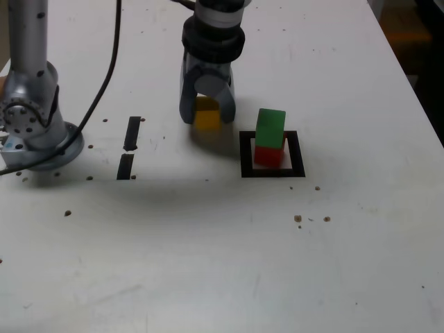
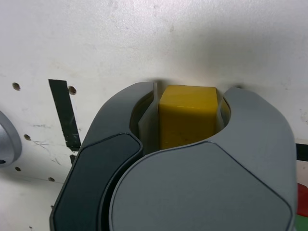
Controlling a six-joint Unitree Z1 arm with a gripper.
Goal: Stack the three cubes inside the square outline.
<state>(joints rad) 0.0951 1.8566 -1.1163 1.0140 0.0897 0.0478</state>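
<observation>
We open our gripper [image 1: 207, 114] to release the yellow cube [image 1: 206, 115] on the table beside the green cube [image 1: 270, 127] sitting on the red cube [image 1: 268, 155].

White table [image 1: 208, 263], black square outline [image 1: 297, 152] w/ red cube [image 1: 268, 155] inside — two tape strips [image 1: 132, 132], arm base [image 1: 31, 132]

A white worktop [image 1: 208, 263] fills the view — scuffed, dotted with small dark holes; beyond its far-right edge lies a dim, dark area — details unclear.
</observation>
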